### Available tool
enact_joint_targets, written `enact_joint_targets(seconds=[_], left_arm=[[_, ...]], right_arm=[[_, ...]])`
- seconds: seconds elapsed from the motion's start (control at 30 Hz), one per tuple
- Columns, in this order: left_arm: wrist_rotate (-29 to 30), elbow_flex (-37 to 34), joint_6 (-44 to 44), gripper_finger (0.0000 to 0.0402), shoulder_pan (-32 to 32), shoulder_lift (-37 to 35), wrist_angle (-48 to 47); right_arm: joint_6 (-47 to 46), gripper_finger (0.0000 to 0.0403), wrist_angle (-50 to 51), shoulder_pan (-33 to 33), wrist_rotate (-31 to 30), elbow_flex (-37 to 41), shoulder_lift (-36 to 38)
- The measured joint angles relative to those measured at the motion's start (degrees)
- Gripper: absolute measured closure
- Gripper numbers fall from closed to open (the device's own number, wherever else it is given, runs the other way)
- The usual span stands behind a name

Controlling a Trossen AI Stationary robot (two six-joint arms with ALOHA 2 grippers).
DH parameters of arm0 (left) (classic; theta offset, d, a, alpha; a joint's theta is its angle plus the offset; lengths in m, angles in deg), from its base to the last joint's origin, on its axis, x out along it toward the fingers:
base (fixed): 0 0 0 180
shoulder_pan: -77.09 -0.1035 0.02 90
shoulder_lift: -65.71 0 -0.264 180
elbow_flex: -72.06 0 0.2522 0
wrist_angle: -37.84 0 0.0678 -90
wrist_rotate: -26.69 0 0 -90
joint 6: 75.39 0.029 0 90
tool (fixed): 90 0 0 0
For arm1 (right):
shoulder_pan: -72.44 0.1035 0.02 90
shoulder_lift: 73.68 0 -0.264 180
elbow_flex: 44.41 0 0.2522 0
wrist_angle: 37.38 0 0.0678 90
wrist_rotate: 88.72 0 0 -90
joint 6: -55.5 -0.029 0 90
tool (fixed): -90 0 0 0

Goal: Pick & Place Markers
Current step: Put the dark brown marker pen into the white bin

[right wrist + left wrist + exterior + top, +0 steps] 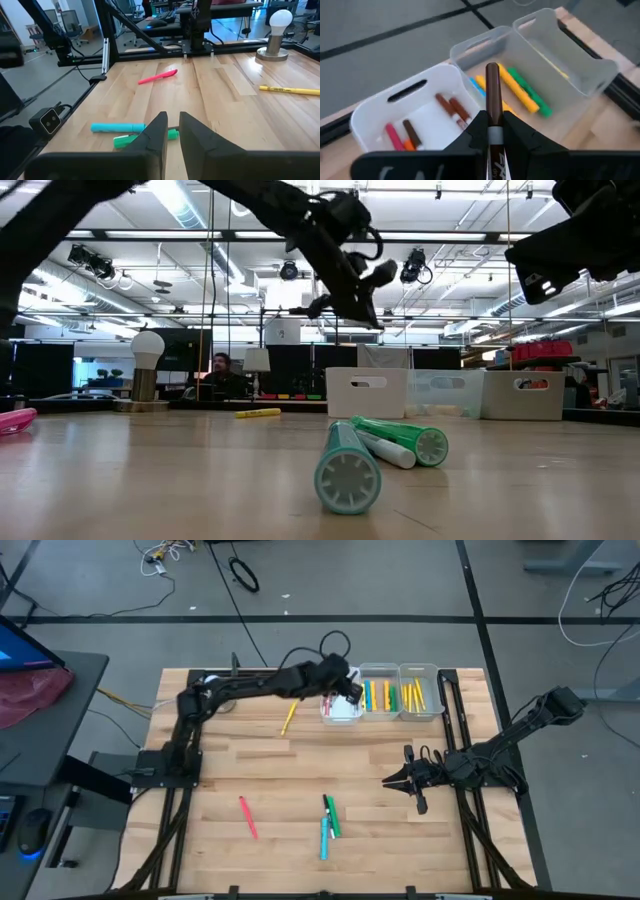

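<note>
Above the white plastic bin, the left gripper clamps a slim, rigid, dark brown marker mid-barrel; the right gripper waits, nearly closed and empty.

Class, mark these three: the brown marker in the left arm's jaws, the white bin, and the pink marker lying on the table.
brown marker (492, 82), left wrist view, upper barrel.
white bin (405, 91), left wrist view, handle wall.
pink marker (247, 816), high view, mid-barrel.
</note>
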Motion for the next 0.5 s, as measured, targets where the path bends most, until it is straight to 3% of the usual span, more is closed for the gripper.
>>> enact_joint_targets(seconds=[0.17, 0.5], left_arm=[[-7.3, 8.6, -3.2, 0.0362, -2.4, 6.7, -9.6], [-5.0, 11.1, -6.3, 0.0362, -3.0, 13.8, -11.6]], right_arm=[[0.3, 0.0353, 0.2, 0.0, 0.0, 0.0, 0.0], [-1.5, 0.0353, 0.8, 0.0, -0.4, 0.0, -0.2]])
